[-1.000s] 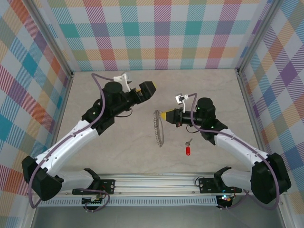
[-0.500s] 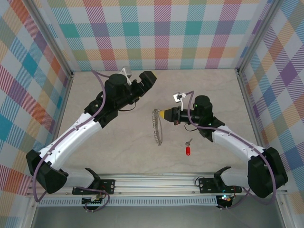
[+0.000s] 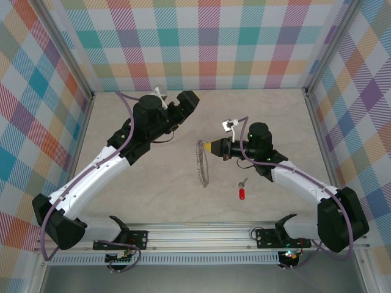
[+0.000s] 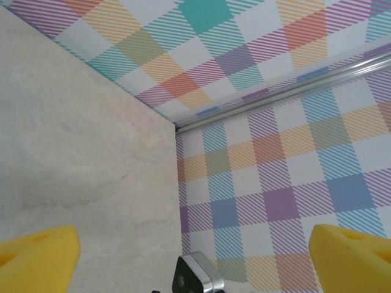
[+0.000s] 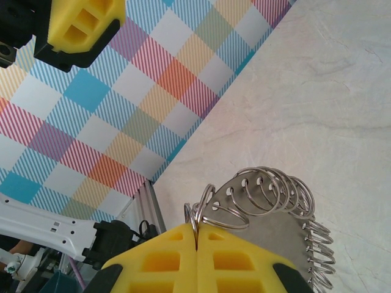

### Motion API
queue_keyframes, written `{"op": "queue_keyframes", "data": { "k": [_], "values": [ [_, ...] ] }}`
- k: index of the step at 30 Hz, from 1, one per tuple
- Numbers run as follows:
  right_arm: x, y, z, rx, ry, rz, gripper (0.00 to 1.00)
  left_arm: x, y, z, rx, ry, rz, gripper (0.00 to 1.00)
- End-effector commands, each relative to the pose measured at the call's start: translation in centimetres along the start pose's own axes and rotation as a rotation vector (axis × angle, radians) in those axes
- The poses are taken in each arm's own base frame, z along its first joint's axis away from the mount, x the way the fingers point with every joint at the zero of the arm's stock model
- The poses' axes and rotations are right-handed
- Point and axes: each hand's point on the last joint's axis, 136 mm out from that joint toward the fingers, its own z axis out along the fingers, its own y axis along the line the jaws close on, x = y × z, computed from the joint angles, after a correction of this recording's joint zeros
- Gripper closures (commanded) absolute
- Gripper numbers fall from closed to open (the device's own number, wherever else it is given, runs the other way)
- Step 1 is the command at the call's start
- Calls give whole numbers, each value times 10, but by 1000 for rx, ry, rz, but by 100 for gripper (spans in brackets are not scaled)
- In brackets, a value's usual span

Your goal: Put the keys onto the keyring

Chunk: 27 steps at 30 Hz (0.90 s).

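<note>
Where yellow foam pads point(image 5: 159, 256) meet, the wire-looped keyring point(image 5: 264, 215) stands pinched.

Overhead view looking down, wrist views low, close; all share tabletop point(image 3: 165, 183)

Free table point(image 3: 153, 183) around key point(image 3: 241, 193), keyring point(image 3: 203, 163) near

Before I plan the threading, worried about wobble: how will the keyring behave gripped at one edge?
The keyring looks like thin metal, so probably stiff and light; it stands on edge in the shut right gripper without sagging. Its small loops likely swing and rattle. Pinched at one spot, it may pivot if pushed.
</note>
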Motion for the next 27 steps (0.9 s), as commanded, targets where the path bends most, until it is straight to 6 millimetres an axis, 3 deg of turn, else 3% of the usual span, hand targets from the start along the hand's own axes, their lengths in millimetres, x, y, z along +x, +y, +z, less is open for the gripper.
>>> {"op": "queue_keyframes", "data": {
  "k": [1, 6, 10, 14, 19, 27],
  "values": [
    [-22, 20, 1, -54, -43, -64, 100, -4, -20, -11, 43, -27, 19, 6],
    [-23, 33, 1, -108, -21, -112, 100, 4, 6, -6, -55, 2, 155, 4],
    [-24, 46, 0, -174, 4, -165, 100, 19, 39, 1, -148, 97, 278, 3],
    [-29, 56, -6, -221, -7, -217, 100, 29, 65, 2, -129, 157, 359, 7],
    [-55, 66, -20, -267, -129, -256, 100, 30, 71, -8, 54, 181, 347, 22],
    [-76, 77, -19, -340, -186, -245, 100, 37, 48, -32, 193, 229, 414, 43]
  ]
}}
